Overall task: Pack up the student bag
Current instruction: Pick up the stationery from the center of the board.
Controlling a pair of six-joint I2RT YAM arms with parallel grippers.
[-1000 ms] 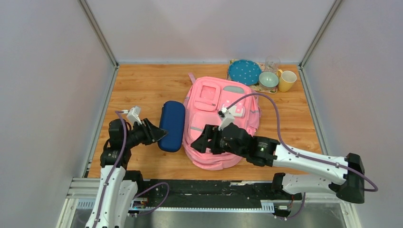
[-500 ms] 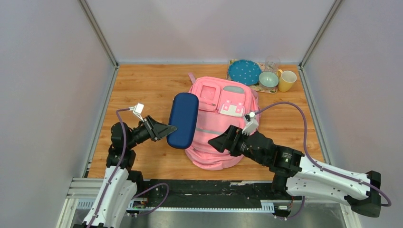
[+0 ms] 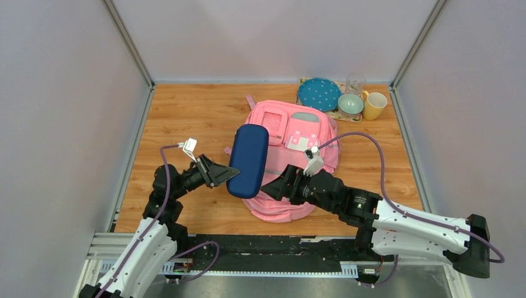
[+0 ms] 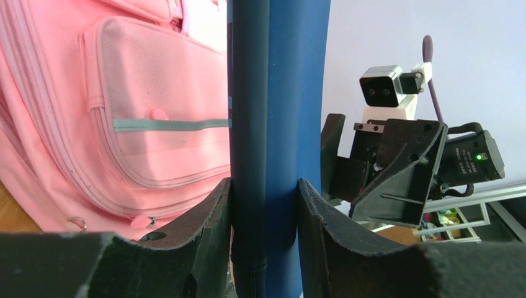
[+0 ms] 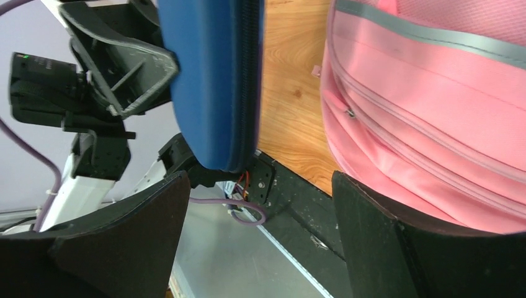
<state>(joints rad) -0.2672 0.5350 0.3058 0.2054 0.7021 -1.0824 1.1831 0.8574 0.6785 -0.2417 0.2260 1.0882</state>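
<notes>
The pink student bag point(image 3: 279, 208) lies flat mid-way across the wooden table point(image 3: 186, 112). At its nine o'clock, the left gripper point(image 3: 224, 175) clamps a navy zip case point(image 3: 248, 160) aloft over the bag's edge. Toward six o'clock, the right gripper point(image 3: 273, 186) hovers, jaws spread, empty.

We're looking at a warm wooden tabletop point(image 3: 186, 112) across the middle. There's a plain white back wall point(image 3: 273, 37) at 12 o'clock, with matching pale side walls at 9 point(image 3: 56, 124) and 3 point(image 3: 477, 124). Aluminium posts point(image 3: 127, 40) climb from the far corners at 11 and 1. A dark metal rail point(image 3: 279, 264) runs along 6 o'clock. The light is soft and even, and shadows are faint.
</notes>
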